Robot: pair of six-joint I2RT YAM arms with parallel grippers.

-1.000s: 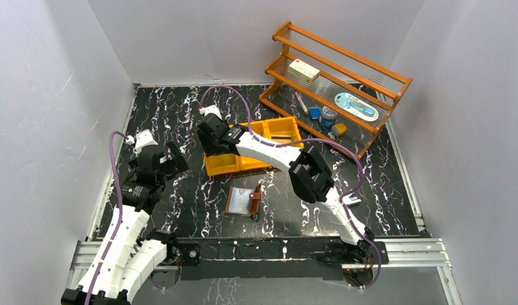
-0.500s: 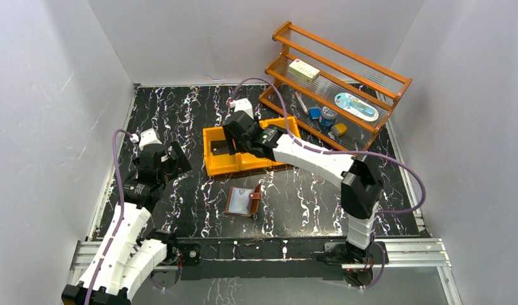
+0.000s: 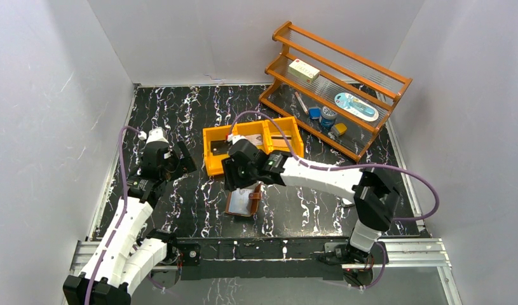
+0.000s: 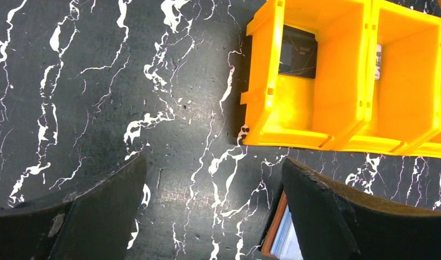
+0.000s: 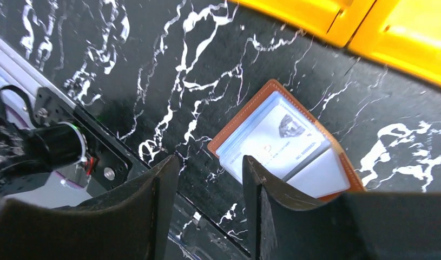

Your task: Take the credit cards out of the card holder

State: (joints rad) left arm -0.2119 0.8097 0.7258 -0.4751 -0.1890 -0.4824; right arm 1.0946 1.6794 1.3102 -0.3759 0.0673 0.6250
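We think the job is partly done. The wallet (image 3: 243,202) lies open and flat on the counter (image 3: 180,114), just in front of the orange bin (image 3: 208,159), on the side near the arm bases. A dark card (image 4: 299,51) lies in the left box of the bin. The edge of another card (image 4: 379,59) peeks out in the middle box. In the top view something flat seems to lie in the right box too, but it is too small for us to be sure it is a card. So some cards look to be out already

But the wallet is not empty. In the right wrist view we see a pale card (image 5: 277,142) with a grey mark inside the clear sleeves (image 5: 321,176). We cannot tell if more cards hide under it. That one has to come out, so there is work left

The right claw (image 5: 210,162) hangs over one corner of the wallet. Its two fingers stand part way open, with a gap between them. Nothing is in the gap, and we do not see them touch the wallet. The left claw (image 4: 214,162) hangs over bare counter by the front corner of the bin. It is wide open and holds nothing
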